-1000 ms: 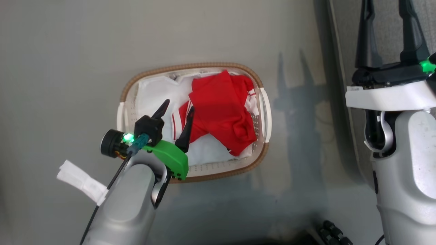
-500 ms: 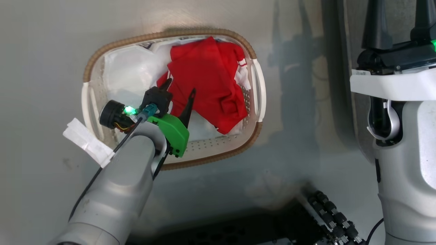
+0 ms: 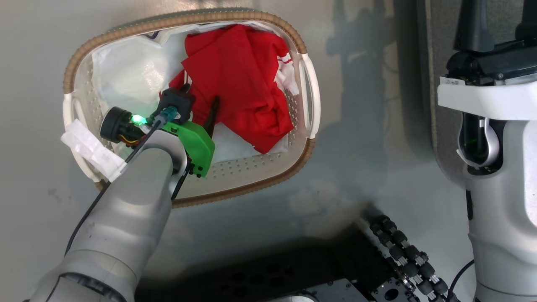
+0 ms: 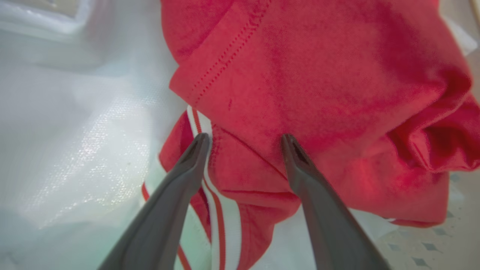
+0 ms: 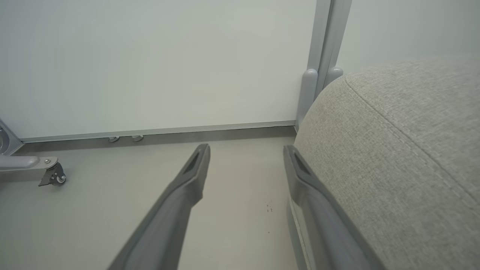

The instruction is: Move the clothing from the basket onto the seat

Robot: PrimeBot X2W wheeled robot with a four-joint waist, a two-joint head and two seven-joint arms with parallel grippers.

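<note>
Left gripper (image 4: pixel 244 138) spread over crumpled red clothing (image 4: pixel 318 86), white striped trim

1 basket (image 3: pixel 260 184), upper left of frame. 1 red clothing heap (image 3: pixel 235 75), garment count unclear. 1 white liner sheet (image 3: pixel 126 75). 1 seat (image 5: pixel 405 150). 2 claws: left claw (image 4: pixel 245 140), right claw (image 5: pixel 246 150). 1 caster wheel (image 5: pixel 52 176).

The left forearm (image 3: pixel 126 209) and right forearm (image 3: pixel 503 209) are smooth silver-grey shells. The left wrist carries a bright green cover (image 3: pixel 195 142), a glowing green light (image 3: pixel 136 119), a teal plug (image 3: pixel 170 113) with a black cable (image 3: pixel 95 206), and white tape (image 3: pixel 90 151). The right wrist wears a white collar (image 3: pixel 482 98). The fingers (image 4: pixel 168 202) are long and dark grey.
</note>
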